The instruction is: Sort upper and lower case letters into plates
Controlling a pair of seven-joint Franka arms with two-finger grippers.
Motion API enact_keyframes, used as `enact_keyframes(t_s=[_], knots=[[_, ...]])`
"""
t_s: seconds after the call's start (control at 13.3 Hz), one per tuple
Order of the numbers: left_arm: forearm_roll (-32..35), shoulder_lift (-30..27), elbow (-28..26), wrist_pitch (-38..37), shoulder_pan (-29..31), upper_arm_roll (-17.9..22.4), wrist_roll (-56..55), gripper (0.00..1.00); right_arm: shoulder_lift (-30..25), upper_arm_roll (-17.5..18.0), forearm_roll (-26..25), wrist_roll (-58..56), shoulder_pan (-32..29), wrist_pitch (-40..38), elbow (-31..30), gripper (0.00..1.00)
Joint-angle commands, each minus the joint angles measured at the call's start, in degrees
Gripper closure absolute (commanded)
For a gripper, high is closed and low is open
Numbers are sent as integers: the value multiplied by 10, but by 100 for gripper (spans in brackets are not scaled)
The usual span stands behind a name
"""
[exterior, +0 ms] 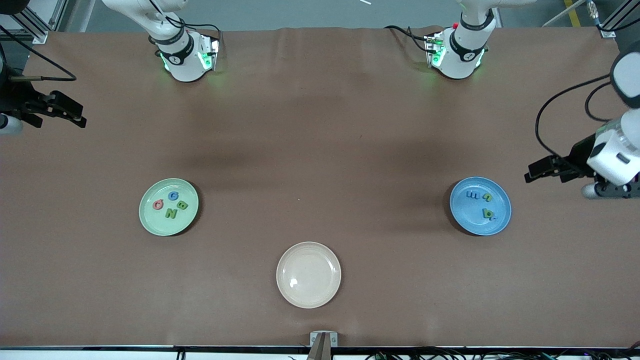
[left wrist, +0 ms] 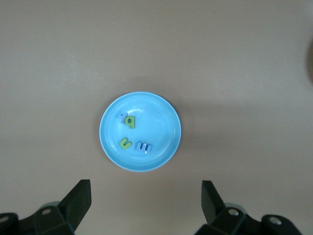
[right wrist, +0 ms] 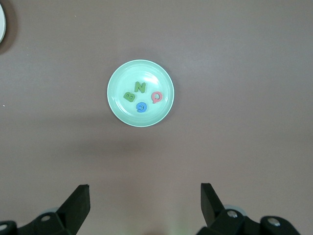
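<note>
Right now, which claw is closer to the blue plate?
The left claw: it hangs open beside the blue plate, at the left arm's table end. The right claw waits open at the right arm's end.

You see only a sliver of the cream plate (right wrist: 1,22) at the right wrist view's edge. On the blue plate (left wrist: 166,115), the pair of overlapping letters (left wrist: 126,119) reads perhaps as "q" and "y". Both arms' upper links run out of frame.
</note>
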Motion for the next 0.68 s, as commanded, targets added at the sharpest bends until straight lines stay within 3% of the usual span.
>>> enact_keyframes(t_s=[0.0,0.6], knots=[[35,-54,-14,-38,-1,-15,3,1,-13,5,3,-10,-10,0,-15,0],[51,-103,-6,-65,0,-37,1,1,-13,7,3,-10,-9,0,-15,0]])
